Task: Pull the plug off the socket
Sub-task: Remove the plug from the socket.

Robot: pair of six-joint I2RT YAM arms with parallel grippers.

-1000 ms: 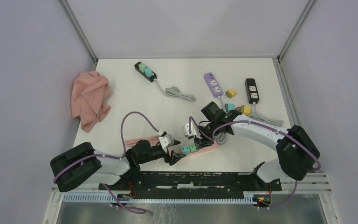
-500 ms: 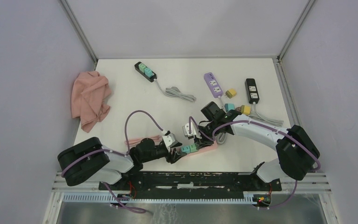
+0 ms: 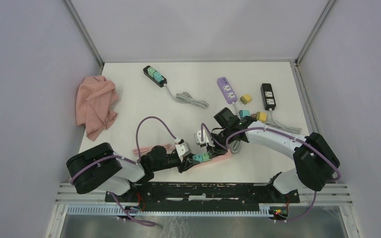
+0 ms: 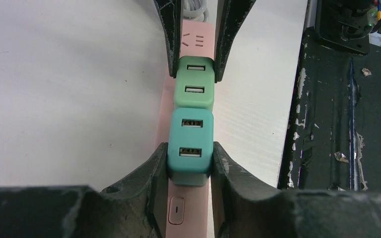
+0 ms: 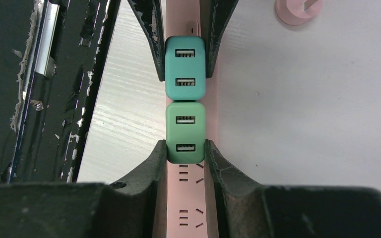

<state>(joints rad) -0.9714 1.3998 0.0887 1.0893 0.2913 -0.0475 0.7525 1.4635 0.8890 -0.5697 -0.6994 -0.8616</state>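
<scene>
Teal plug (image 4: 190, 146): pinched across its two long flanks by the left jaws, which sit flat on its lower half with both USB ports showing between them. Green plug (image 4: 194, 82): butted end to end against the teal one and pinched the same way by the right jaws, which reach in from the opposite end. Pink power strip (image 4: 197, 39): carries both plugs in a row and lies flat near the front edge of the white surface (image 4: 69, 89), its switch button at the left-jaw end. Handling note: the step in hand is probably extraction of the teal plug, with the green one anchoring the light strip. Draw straight out along the prongs, with no rocking toward the touching neighbour. Hold the anchor down, or the strip may lift with the plug. Also listed, well apart: black strip (image 3: 155, 76), purple strip (image 3: 226, 89), pink cloth (image 3: 96, 104).
</scene>
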